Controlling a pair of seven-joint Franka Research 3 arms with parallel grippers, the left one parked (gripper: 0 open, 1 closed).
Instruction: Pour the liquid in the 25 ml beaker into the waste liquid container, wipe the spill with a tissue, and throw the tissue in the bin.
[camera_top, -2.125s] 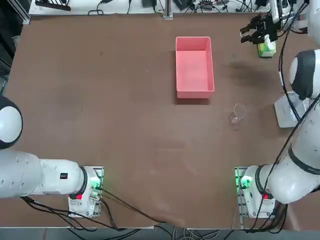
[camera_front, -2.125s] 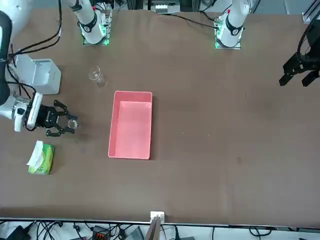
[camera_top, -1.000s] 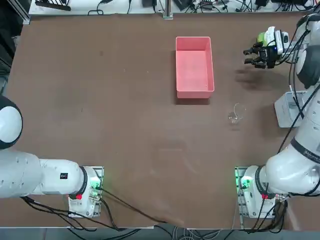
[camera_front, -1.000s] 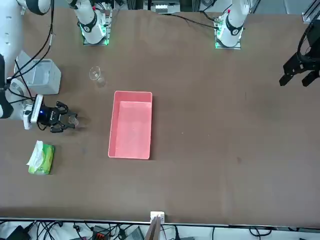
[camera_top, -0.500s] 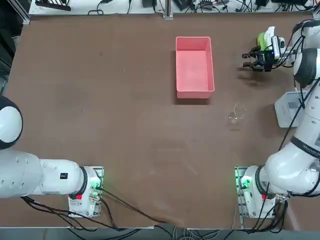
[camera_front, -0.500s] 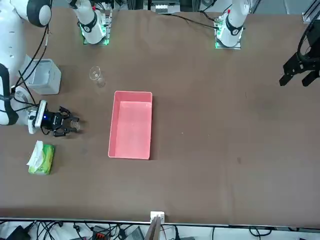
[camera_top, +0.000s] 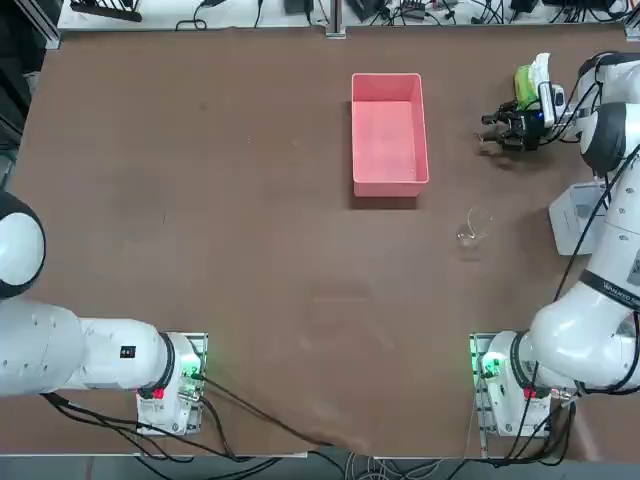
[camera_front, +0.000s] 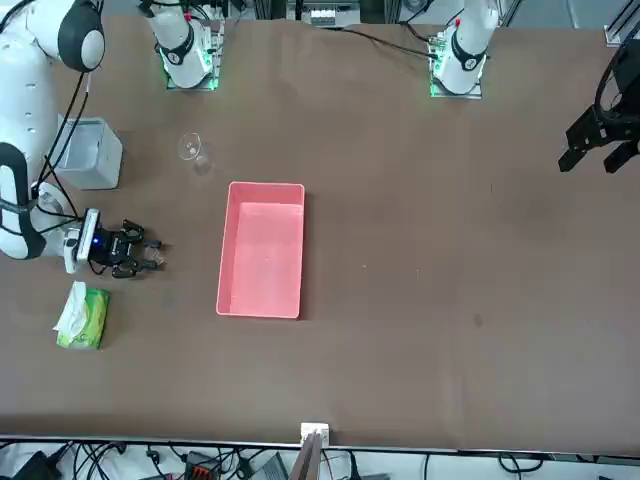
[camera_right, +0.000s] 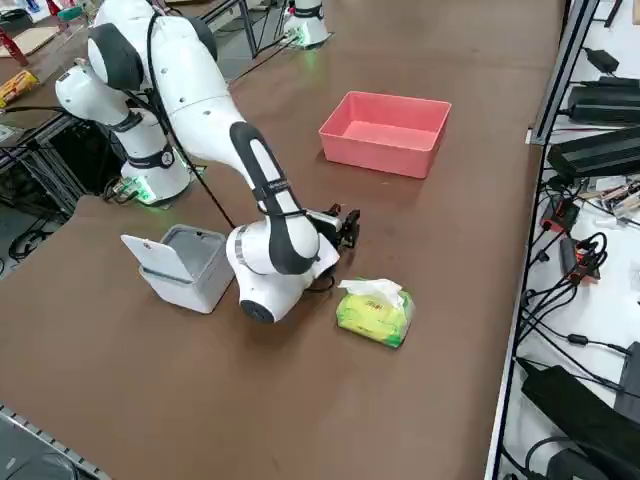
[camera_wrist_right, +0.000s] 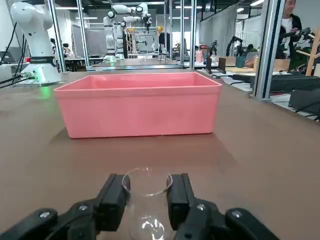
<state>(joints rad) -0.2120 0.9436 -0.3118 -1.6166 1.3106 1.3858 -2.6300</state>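
While the right arm's black two-finger gripper (camera_wrist_right: 146, 196) sits low over the brown table (camera_top: 250, 220), its fingers (camera_wrist_right: 114, 196) stand on either side of a tiny clear glass 25 ml beaker (camera_wrist_right: 146, 187), closed narrowly on its walls.

Item, held: the small beaker, upright, near the table surface, between the green tissue pack and the pink tray.

Item, target: pink rectangular low-walled plastic waste liquid container (camera_top: 388, 133), apart from the gripper and straight ahead of it in the wrist view; interior looks dry.

Item, later use: white crumpled tissue (camera_right: 371, 290) standing up from a green tissue pack (camera_right: 374, 314), just beside the arm's wrist.

Item, later use: light grey-white boxy bin (camera_right: 182, 265), near the arm's elbow.

Item, not involved: larger clear glass beaker (camera_top: 474, 228), standing alone.

Step in hand, by judgement: lowering the small beaker to the table. Next move calls for setting the beaker on the table, then opening the fingers to let it go.
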